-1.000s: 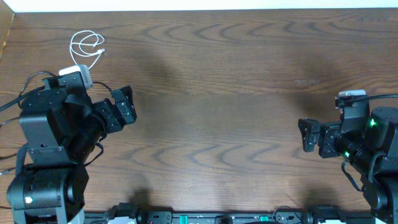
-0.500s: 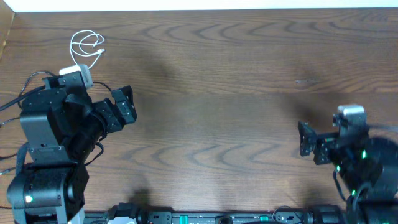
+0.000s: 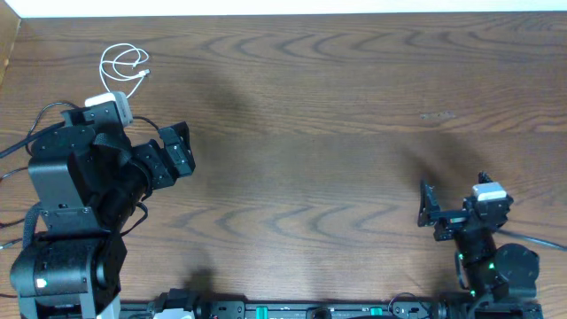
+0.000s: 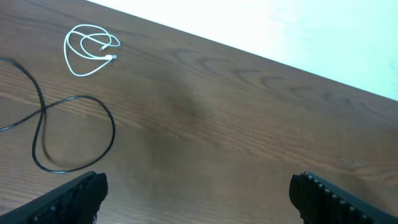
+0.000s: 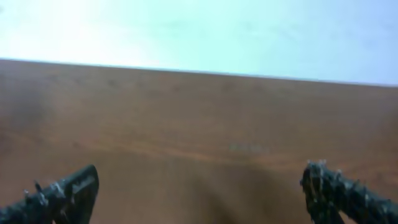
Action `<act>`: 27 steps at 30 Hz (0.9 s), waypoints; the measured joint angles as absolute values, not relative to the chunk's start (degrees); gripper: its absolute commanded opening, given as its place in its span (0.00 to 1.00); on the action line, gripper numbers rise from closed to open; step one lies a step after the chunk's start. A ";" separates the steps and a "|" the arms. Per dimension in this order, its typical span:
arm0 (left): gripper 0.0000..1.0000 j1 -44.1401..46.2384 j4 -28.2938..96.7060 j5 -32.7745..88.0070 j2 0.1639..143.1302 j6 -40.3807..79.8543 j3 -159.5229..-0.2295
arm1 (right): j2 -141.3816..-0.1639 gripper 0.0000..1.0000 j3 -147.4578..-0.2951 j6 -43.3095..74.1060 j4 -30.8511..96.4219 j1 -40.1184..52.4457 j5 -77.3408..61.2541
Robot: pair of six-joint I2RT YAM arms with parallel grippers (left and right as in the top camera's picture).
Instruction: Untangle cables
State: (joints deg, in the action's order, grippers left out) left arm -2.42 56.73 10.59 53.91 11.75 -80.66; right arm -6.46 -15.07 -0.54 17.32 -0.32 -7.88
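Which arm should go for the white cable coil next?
Left, likely. The white cable lies at the table's far-left corner, just beyond the open left gripper and in its wrist view; the open right gripper sits across the table.

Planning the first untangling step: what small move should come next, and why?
Probably reach the left claw toward the white cable. It lies coiled and untouched at the far left of the table, just beyond that claw, which is open and empty. The right claw, also open, sits far off on the other side.
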 measured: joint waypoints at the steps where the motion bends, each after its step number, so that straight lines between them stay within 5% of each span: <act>1: 0.98 -2.42 56.71 10.57 53.91 11.75 -80.66 | -5.65 0.99 -13.63 -0.54 15.75 -0.32 -7.90; 14: 0.98 -2.42 56.71 10.59 53.91 11.75 -80.66 | -0.73 0.99 -1.63 -0.54 1.04 -0.32 -7.92; 27: 0.98 -2.42 56.69 10.59 53.91 11.75 -80.66 | -0.71 0.99 -0.40 -0.54 3.44 -0.32 -7.92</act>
State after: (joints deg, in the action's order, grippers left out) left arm -2.42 56.69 10.59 53.91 11.75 -80.66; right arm -0.71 -0.40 -0.54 3.44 -0.32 -7.92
